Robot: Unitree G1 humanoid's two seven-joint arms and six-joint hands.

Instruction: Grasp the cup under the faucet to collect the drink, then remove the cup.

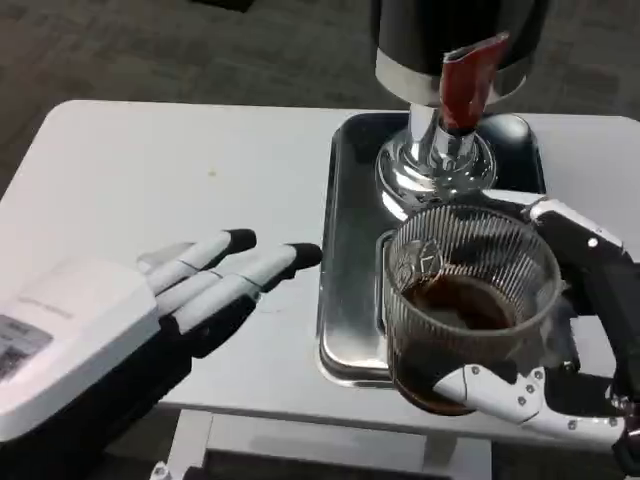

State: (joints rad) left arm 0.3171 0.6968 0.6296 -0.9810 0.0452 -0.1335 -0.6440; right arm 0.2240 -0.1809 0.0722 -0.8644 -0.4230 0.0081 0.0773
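Note:
A clear ribbed glass cup with dark drink in its bottom is lifted over the front edge of the tray. My right hand grips it, with the white thumb across its lower front and the fingers behind it. The dispenser stands at the back of the tray, with its red faucet lever above a chrome base. The cup is in front of and below the faucet. My left hand is held in the air above the table to the left, fingers stretched out, holding nothing.
A dark metal tray sits on the white table, under the dispenser. The table's front edge runs just below my hands. Dark carpet lies beyond the table's far edge.

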